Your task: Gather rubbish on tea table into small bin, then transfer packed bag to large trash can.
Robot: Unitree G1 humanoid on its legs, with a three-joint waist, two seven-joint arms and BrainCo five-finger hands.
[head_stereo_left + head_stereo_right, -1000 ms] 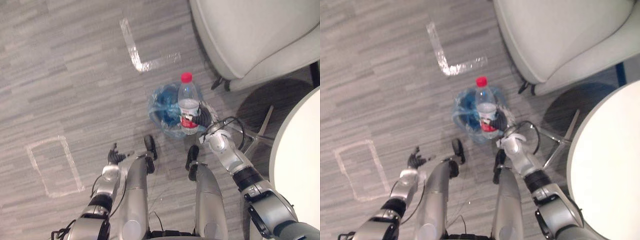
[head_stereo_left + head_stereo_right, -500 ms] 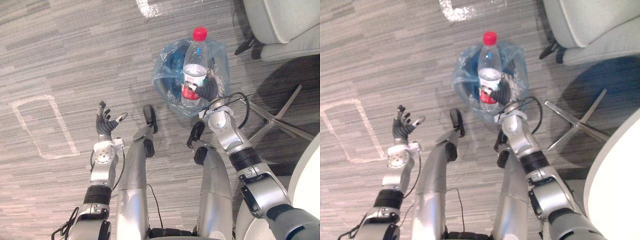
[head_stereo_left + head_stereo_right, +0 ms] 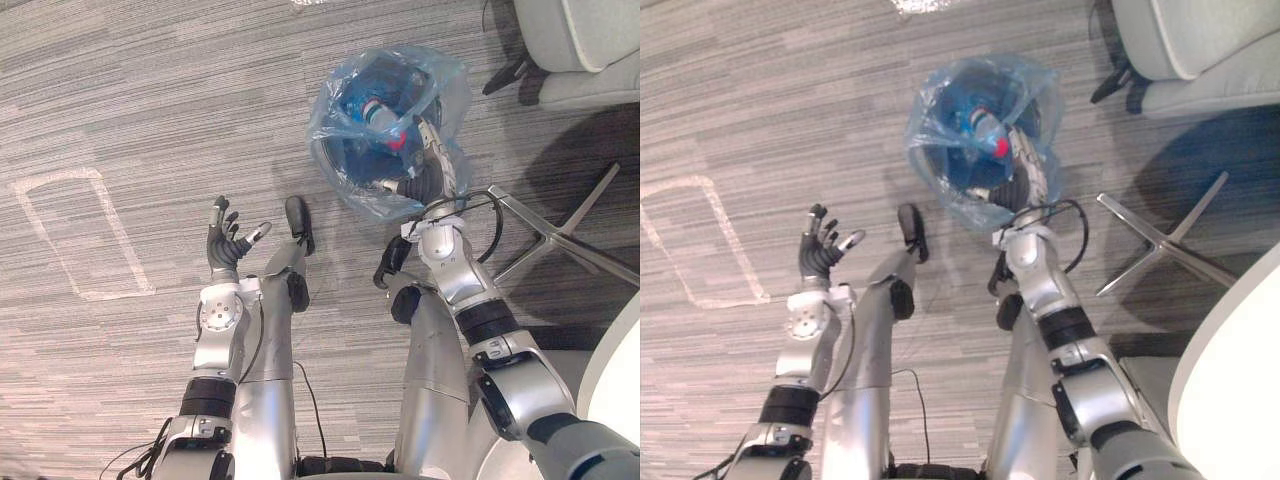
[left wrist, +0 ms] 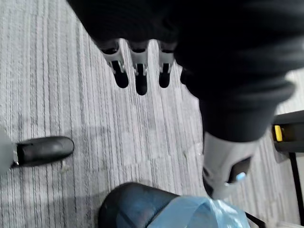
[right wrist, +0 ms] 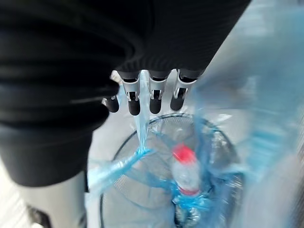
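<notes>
Down on the grey floor (image 3: 120,100), a small bin (image 3: 328,165) lined with a blue bag (image 3: 440,80) stands just ahead of the robot. A plastic bottle (image 3: 983,127) with a red cap lies tilted inside the bag. Right hand (image 3: 422,186) is at the bin's near rim, fingers (image 5: 154,95) straight and released, grasping nothing, with a strand of bag just beside them. Left hand (image 3: 228,255) hovers well apart over the floor, fingers spread loose.

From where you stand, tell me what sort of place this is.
Likely an office lounge or waiting area: grey striped carpet, a pale upholstered chair, a round white table, and a bag-lined small bin.
</notes>
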